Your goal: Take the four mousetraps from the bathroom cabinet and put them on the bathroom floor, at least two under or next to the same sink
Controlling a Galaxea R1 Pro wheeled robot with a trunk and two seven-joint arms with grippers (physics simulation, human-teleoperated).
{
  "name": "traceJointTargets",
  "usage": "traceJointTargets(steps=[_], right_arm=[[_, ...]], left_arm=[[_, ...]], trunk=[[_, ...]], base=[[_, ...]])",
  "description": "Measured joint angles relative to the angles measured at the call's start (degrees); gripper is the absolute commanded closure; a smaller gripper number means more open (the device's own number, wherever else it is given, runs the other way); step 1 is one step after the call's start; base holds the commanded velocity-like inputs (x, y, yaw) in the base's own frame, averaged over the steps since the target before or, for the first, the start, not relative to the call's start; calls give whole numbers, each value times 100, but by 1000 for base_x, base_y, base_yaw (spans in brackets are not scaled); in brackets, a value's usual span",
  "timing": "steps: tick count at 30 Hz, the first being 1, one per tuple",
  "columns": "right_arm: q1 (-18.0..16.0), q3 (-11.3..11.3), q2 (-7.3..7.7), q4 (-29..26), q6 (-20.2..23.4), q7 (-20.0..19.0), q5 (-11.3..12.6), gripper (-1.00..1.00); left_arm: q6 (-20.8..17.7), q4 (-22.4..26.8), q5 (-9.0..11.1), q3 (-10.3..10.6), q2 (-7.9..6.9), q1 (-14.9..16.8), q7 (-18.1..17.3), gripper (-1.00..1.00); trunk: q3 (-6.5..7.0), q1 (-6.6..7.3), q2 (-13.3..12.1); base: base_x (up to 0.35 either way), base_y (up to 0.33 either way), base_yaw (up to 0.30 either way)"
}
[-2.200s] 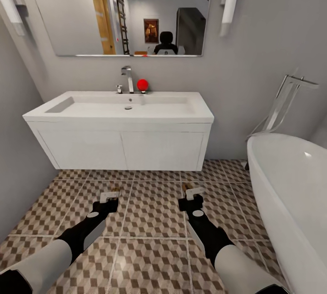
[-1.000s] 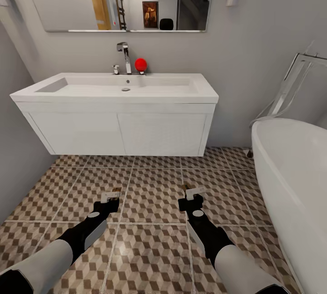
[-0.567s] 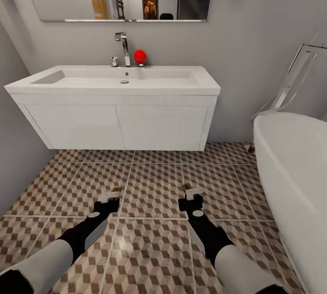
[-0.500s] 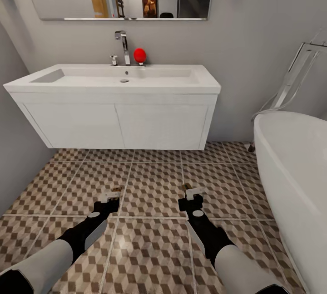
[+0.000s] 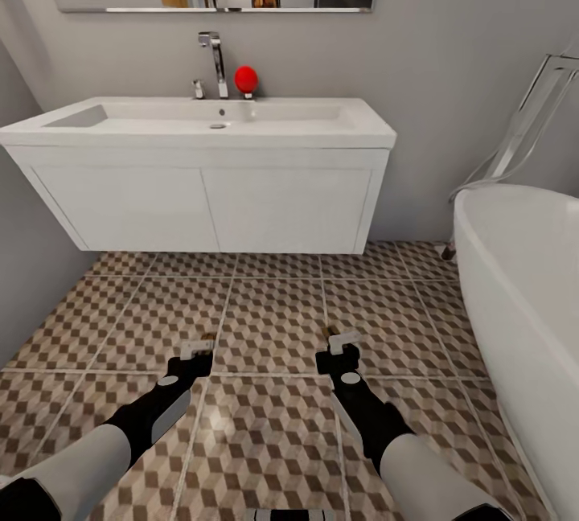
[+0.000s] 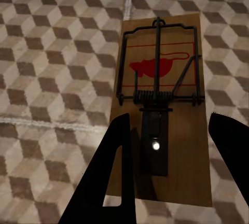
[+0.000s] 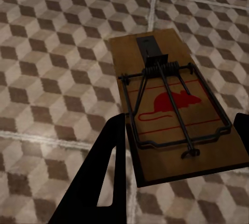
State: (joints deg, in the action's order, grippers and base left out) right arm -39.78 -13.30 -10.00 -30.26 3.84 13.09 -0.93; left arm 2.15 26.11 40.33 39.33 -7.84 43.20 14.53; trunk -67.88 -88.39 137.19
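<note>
Mousetraps in both my end effectors, held above the bathroom floor in front of the sink.

From my head camera, my left end effector point(image 5: 196, 348) and right end effector point(image 5: 341, 346) reach forward over the cube-patterned bathroom floor point(image 5: 273, 320), well short of the white sink point(image 5: 201, 123) with its chrome tap point(image 5: 214, 61) and a red ball point(image 5: 246, 78) beside the tap; a white bathtub point(image 5: 523, 296) stands to my right. My left wrist camera shows one mousetrap point(image 6: 161, 105) clasped between my two dark fingers point(image 6: 111, 172), its tan board with red mouse print and wire bar above the tiles. My right wrist camera shows a second mousetrap point(image 7: 171, 105) gripped the same way, tilted, over a grout line.
</note>
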Motion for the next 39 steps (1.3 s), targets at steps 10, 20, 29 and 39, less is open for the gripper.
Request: traceJointTargets(steps=[10, 20, 29, 39], right_arm=[[0, 0, 0, 0, 0, 0, 0, 100], [0, 7, 0, -7, 0, 0, 0, 100], [0, 5, 56, -19, -158, -241, -18, 100], [0, -1, 506, -20, -416, -1054, -41, 100]], left_arm=[[0, 0, 0, 0, 0, 0, -1, 100], [1, 0, 0, 0, 0, 0, -2, 100], [1, 1, 0, 0, -1, 0, 2, 100], [11, 7, -2, 0, 0, 0, -6, 100]], trunk=[[-272, -220, 401], [-564, -343, 610], [-819, -366, 622], [-1000, -386, 633]], base=[[0, 0, 0], [0, 0, 0], [0, 0, 0], [0, 0, 0]])
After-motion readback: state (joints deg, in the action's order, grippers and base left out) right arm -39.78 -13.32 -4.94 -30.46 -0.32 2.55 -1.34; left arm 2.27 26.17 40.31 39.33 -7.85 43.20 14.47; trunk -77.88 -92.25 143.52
